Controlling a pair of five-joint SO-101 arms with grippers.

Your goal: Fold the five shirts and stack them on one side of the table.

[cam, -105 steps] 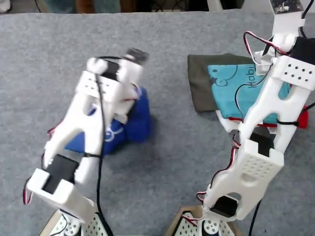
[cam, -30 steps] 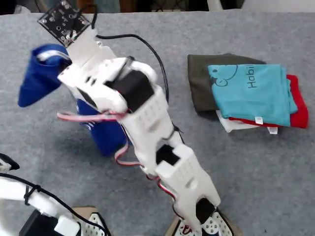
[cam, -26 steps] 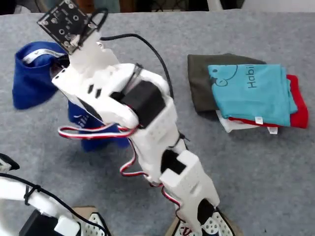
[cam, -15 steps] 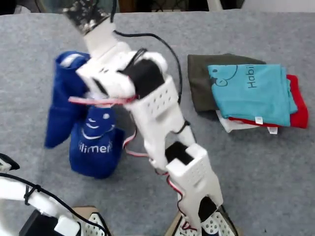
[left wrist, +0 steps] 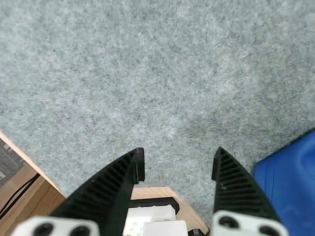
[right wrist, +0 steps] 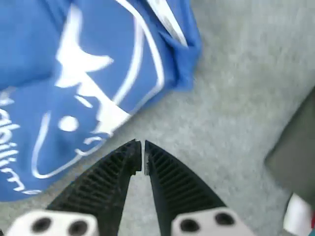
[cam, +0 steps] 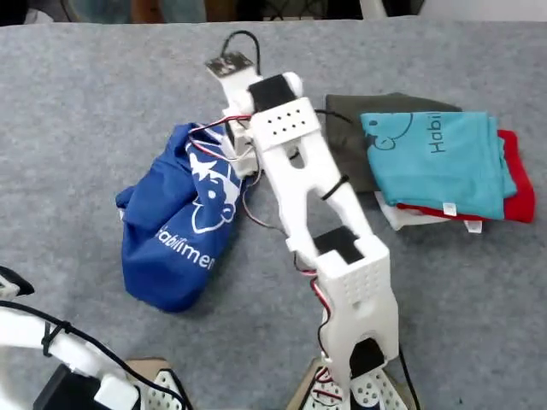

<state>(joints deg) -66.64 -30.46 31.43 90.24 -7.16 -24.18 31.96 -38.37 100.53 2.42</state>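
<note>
High view: blue shirt rumpled on tabletop, well apart from folded stack; left wrist view: left gripper wide open, empty; right wrist view: right gripper pinched together, empty, beside the shirt's edge, so flattening before folding seems advisable.

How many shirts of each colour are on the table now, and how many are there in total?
blue shirt: 1
teal shirt: 1
dark olive shirt: 1
red shirt: 1
white shirt: 1
Total: 5 shirts
</note>
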